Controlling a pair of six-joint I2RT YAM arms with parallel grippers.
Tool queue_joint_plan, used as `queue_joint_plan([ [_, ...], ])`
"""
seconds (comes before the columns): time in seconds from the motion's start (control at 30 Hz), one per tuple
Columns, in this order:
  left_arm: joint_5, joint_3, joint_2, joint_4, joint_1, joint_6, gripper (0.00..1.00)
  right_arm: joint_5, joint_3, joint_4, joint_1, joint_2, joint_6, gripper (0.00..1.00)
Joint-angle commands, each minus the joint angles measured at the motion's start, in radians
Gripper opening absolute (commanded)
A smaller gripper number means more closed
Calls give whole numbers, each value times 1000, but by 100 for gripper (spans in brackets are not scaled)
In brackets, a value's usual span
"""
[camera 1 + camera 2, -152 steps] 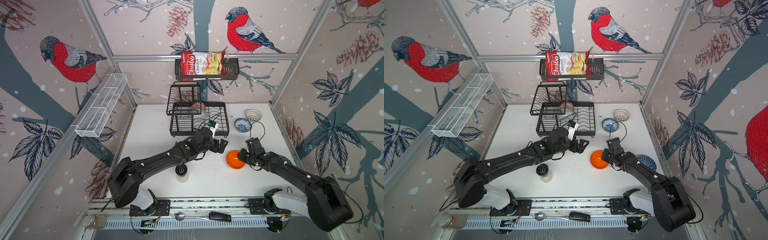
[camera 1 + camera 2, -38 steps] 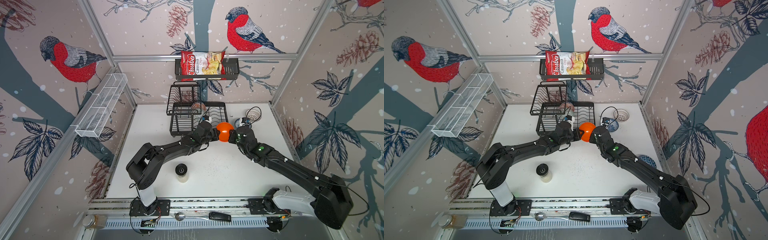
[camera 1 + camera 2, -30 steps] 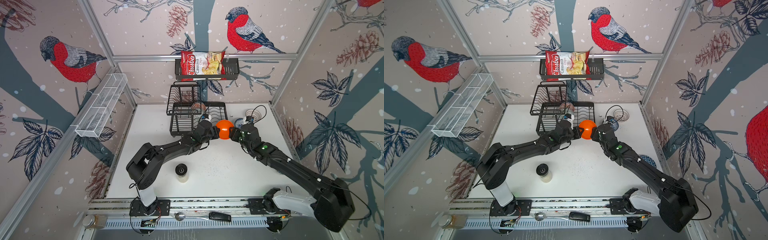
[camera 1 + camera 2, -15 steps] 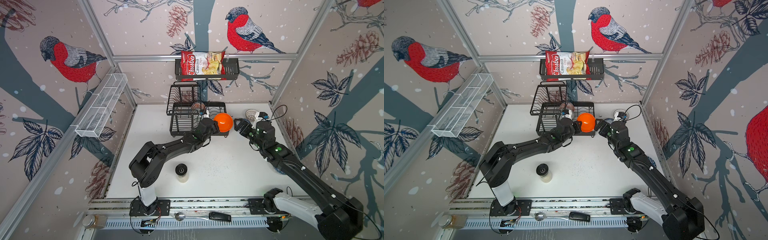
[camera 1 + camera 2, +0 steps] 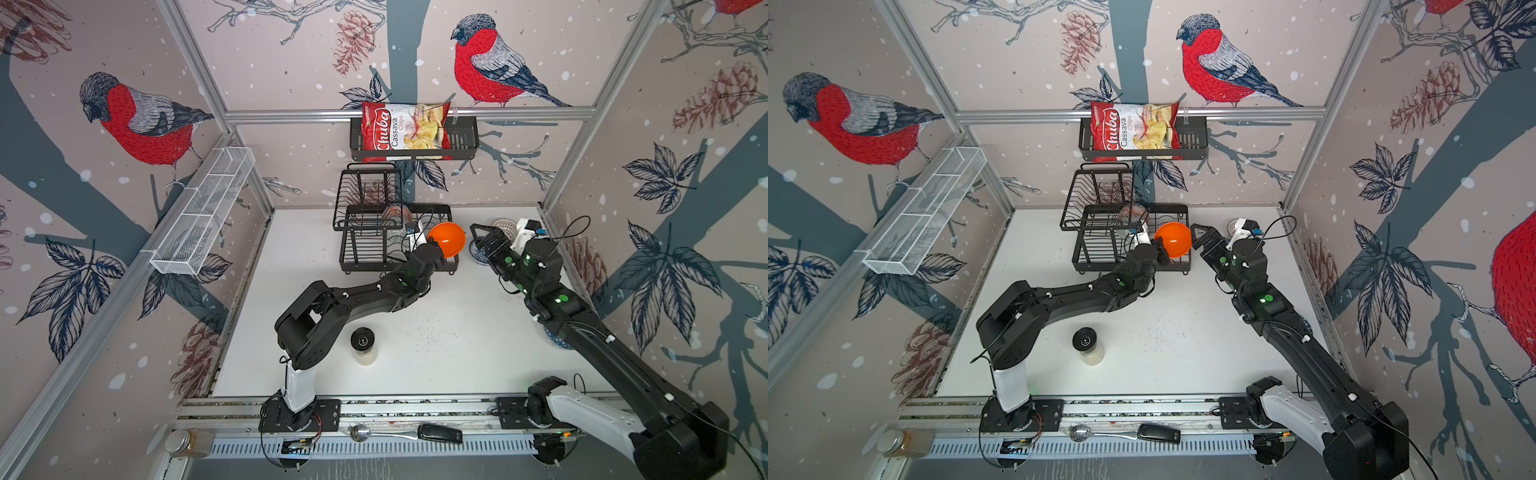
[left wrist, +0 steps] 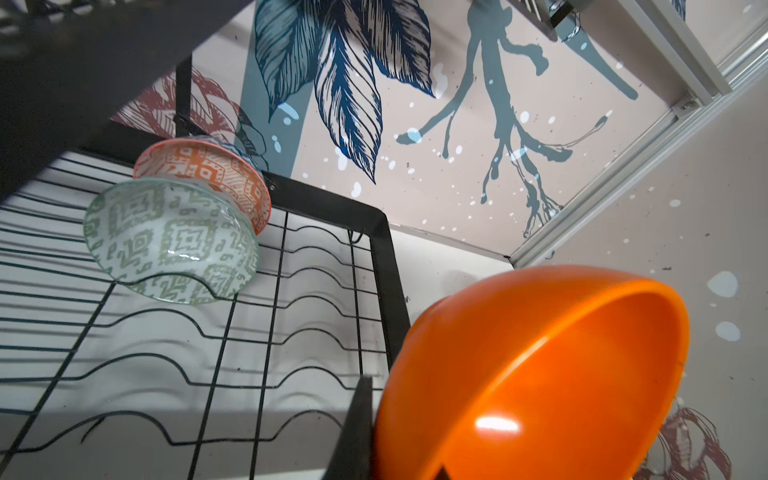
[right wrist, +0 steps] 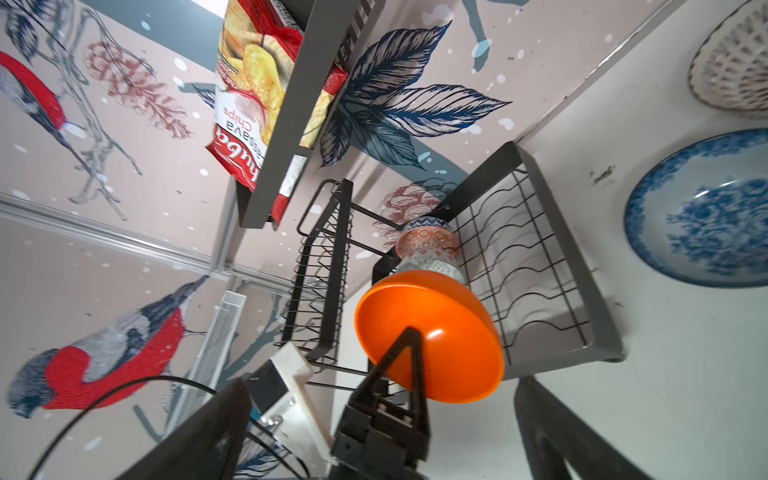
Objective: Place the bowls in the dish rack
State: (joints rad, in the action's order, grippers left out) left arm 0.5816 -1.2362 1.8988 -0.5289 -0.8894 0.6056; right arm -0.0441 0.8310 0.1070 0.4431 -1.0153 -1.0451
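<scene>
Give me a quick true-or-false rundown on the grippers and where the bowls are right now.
1. The left gripper holds the plain orange bowl. True.
2. The right gripper is shut on that bowl. False: its jaws stand open, apart from the bowl.
3. The orange-white bowl and the grey-green bowl stand on edge in the dish rack. True.
4. The blue-white bowl lies in the rack. False: it sits on the table beside the rack.
</scene>
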Motion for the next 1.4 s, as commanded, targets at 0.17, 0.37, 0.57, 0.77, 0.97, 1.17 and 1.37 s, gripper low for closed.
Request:
queue_joint_plan([
  [0.17,217,-10,66,-344,-34,-277,0,-59,-17,242,0,-47,-243,98],
  [0.37,255,58,100,-654,-54,-467,0,-110,-8,369,-1,-130,-353,92],
  [0.57,275,52,121,-740,-61,-537,0,-171,13,462,5,-228,-449,86],
  [0.77,270,58,147,-835,-68,-628,0,-160,15,526,3,-293,-501,74],
  [0.97,262,77,146,-880,-70,-665,0,-194,20,634,3,-377,-574,60],
  [1.17,219,90,141,-902,-73,-733,0,-184,47,641,-1,-410,-565,43],
  [1.37,182,117,117,-891,-73,-775,0,-146,34,650,7,-414,-536,19],
])
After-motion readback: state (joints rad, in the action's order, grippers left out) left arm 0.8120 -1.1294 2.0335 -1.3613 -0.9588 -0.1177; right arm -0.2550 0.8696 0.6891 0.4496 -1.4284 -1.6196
